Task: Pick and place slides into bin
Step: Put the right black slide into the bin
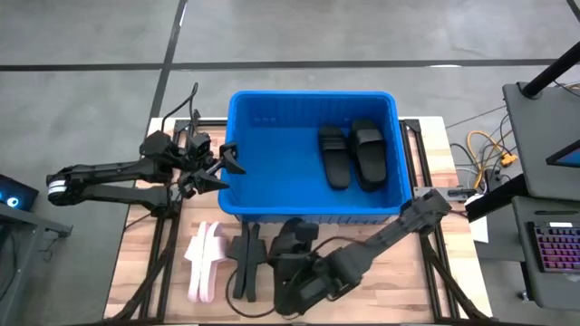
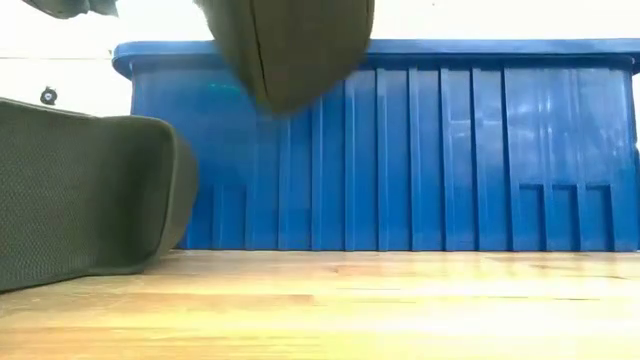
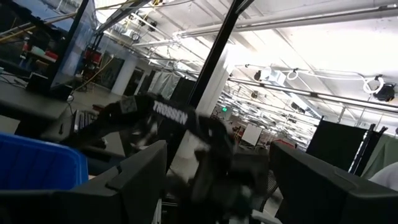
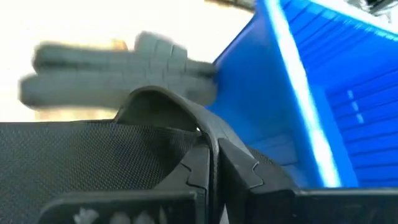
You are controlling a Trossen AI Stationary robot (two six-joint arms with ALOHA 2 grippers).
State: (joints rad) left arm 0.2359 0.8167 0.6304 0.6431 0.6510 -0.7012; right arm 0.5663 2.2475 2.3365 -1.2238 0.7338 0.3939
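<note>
The blue bin (image 1: 313, 107) stands at the table's middle with two black slides (image 1: 353, 156) lying on its floor. My right gripper (image 4: 210, 163) is shut on another black slide (image 2: 295, 50), which is raised above the table just in front of the bin's near wall. A pair of black slides stands on edge on the wood to its left, and pale pink slides (image 1: 207, 261) lie beside that. My left gripper (image 1: 228, 168) hovers open by the bin's left wall, touching nothing. My right gripper pinches the black slide's strap at its edge (image 4: 202, 134) between the two fingers. The fingers slant downward to the left, along the bin's near wall. The slide is lifted clear of the table and hangs below the fingers (image 4: 186, 177), one end pointing down (image 2: 280, 95).
The bin's tall near wall (image 2: 420, 160) rises right behind the lifted slide. A bare strip of wood lies in front of the bin (image 2: 400, 300). Cables (image 1: 489, 149) and a keyboard (image 1: 553, 249) sit off the table's right side.
</note>
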